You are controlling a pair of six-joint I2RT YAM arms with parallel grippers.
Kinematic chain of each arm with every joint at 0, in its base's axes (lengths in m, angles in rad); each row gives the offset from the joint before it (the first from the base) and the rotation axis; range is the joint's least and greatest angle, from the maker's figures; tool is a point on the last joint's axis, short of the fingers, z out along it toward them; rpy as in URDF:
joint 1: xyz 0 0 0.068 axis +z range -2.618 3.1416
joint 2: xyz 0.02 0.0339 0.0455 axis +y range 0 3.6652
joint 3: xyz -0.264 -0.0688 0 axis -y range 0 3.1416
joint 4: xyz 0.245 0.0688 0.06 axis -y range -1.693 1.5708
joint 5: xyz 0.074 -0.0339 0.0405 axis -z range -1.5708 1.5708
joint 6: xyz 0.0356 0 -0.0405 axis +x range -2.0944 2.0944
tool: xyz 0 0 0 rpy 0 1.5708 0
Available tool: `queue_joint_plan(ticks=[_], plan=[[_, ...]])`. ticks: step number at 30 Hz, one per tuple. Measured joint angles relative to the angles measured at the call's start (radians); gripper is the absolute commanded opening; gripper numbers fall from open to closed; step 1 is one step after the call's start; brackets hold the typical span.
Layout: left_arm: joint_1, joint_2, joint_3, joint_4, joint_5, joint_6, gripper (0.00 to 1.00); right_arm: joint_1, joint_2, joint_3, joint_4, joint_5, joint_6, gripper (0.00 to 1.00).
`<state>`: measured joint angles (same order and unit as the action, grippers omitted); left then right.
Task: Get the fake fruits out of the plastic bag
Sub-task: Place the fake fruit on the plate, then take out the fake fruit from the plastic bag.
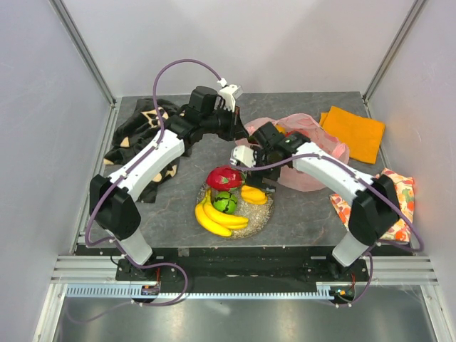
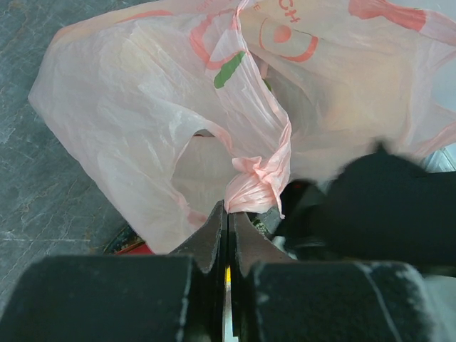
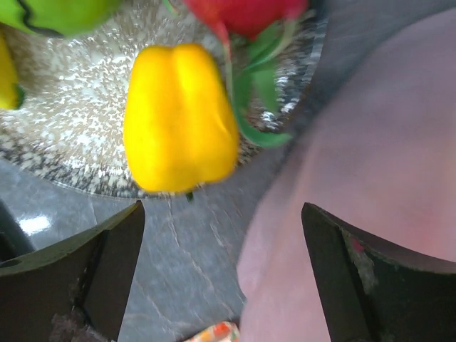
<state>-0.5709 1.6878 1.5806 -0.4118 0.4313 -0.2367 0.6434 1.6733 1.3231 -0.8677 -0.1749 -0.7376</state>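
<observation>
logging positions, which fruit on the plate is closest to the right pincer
The yellow pepper-shaped fruit at the plate's edge: the open right pincer hangs right by it, while the banana bunch, green ball and dragon fruit lie farther off.

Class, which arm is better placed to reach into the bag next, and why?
Probably the right. The right fingers are open and empty, at the plate's edge beside the bag. The left fingers are shut on the bag's handle, so that arm is busy.

Dragon fruit (image 3: 242,13) and green ball (image 3: 64,13) — blurred, cut off at top.
</observation>
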Motion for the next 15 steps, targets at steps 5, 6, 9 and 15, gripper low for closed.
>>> queue_joint_plan(ticks=[5,6,9,15], plan=[[0.003,0.0,0.003,0.01,0.018,-0.005,0.02,-0.01,-0.111,0.189,-0.167,0.021,-0.041,0.98],[0.005,-0.002,0.007,0.019,0.017,-0.005,0.02,-0.017,-0.135,0.215,-0.189,0.016,-0.054,0.98],[0.005,0.005,0.008,0.022,0.019,-0.005,0.01,-0.047,-0.171,0.301,-0.214,0.013,-0.076,0.94],[0.003,0.021,0.008,0.018,0.02,-0.005,0.02,-0.208,-0.126,0.369,-0.184,-0.06,-0.034,0.72]])
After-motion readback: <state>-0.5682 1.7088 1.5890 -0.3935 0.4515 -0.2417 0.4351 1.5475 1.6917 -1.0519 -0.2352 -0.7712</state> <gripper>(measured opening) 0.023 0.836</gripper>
